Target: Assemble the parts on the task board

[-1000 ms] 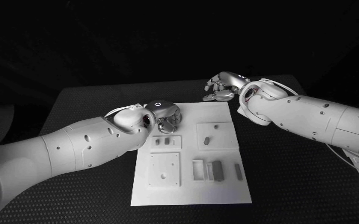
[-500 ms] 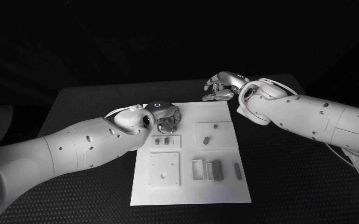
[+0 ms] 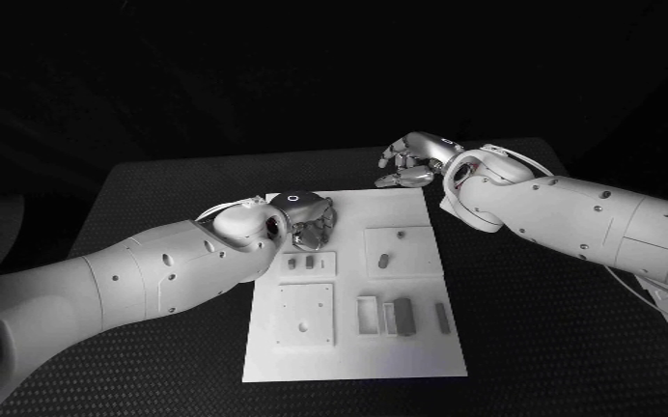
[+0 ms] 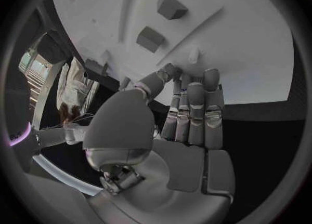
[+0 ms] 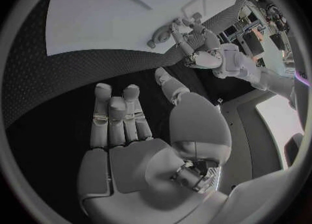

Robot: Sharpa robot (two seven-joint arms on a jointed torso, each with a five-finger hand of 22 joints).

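The task board [image 3: 418, 354], a smooth white rectangular plate, lies mid-desk [image 3: 557, 340] on a textured black surface. Small grey block parts [image 3: 403, 316] sit on it. Left hand [image 3: 309, 219] hovers over the board's far corner, fingers [image 4: 195, 115] curled, thumb close to the fingertips, holding nothing. Right hand [image 3: 411, 161] hovers beyond the board's far edge, fingers apart, empty. Risk: the descending left hand may nudge the board, displacing loose parts
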